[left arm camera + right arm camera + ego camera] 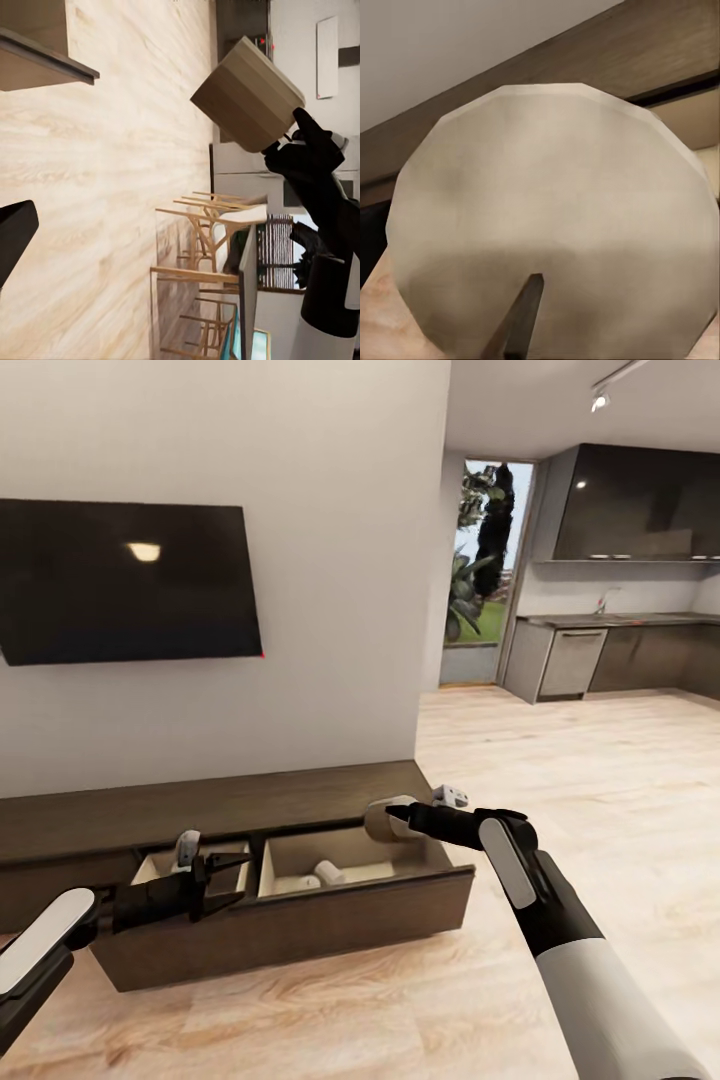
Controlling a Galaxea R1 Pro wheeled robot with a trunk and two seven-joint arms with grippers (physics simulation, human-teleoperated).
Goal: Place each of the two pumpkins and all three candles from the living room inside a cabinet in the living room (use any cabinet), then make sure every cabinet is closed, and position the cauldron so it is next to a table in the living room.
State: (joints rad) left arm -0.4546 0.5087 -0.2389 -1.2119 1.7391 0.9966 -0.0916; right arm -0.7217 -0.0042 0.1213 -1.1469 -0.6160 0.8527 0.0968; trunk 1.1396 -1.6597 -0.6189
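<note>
The right gripper (pixel 392 820) has its fingers pinching a tan candle (pixel 385 818) just above the right end of the cabinet's (pixel 300 935) pulled-out drawer, where two more candles (pixel 315 877) lie, while the left gripper's (pixel 238 878) fingers sit spread over the drawer's left compartment.

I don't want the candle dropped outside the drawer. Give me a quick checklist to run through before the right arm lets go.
1. Candle held by right gripper: ok.
2. Cabinet drawer pulled open: ok.
3. Candle over the drawer's right compartment: cannot tell; it hangs near the back right corner.
4. Room in that compartment: ok, two candles lie on its floor, with bare space beside them.
5. Left gripper out of the drop path: ok, it is at the left compartment.
</note>
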